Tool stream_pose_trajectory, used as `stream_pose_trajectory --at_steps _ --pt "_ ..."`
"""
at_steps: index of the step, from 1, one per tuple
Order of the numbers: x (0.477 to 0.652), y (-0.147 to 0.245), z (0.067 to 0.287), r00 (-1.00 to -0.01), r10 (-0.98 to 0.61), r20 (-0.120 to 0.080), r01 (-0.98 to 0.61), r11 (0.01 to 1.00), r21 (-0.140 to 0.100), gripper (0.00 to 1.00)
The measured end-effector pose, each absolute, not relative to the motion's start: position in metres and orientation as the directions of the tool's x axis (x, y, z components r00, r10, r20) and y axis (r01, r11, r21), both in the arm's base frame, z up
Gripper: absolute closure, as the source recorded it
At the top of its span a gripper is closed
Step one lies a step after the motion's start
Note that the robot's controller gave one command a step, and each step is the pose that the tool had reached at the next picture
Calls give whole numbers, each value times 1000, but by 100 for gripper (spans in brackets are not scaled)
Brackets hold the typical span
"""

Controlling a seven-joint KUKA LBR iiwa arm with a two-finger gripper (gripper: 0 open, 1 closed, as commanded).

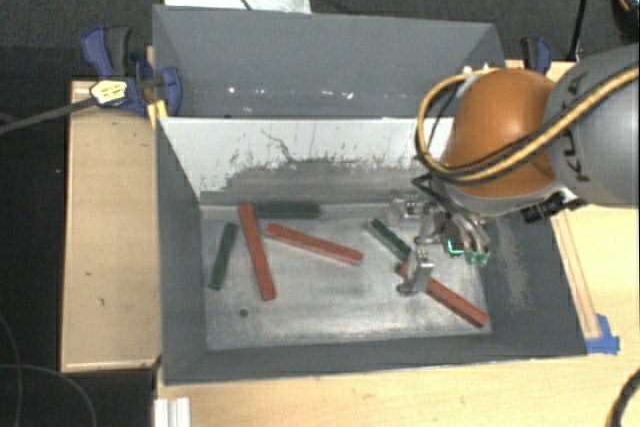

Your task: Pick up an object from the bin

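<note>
Front right: red stick (458,304) lying flat on the floor of the bin (185,215), slanting up-left.
Gripper (413,283): low at that stick's upper end; opening cannot be told.
Handling: probably light, stiff and smooth; best pinched across the narrow width, near mid-length.
Just behind: short green stick (387,236).
Farther left: long red stick (313,244).

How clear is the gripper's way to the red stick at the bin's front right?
Probably clear, so likely yes: the gripper hangs right at the left end of that red stick. Nothing lies on top of it, and the nearest other thing, a green stick, lies just up and left of it.
</note>
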State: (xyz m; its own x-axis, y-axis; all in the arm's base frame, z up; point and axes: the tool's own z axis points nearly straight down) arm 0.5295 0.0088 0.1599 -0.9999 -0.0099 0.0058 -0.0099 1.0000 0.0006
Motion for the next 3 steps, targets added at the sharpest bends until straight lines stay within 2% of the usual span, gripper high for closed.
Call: stream_pose_trajectory --at_steps 1,2,3 --pt "570 -27 66 -999 40 4 40 999 0 0" --pt "570 -25 71 -999 39 -1 39 999 1 100" --pt "560 -23 280 -993 119 -12 119 993 1 100"
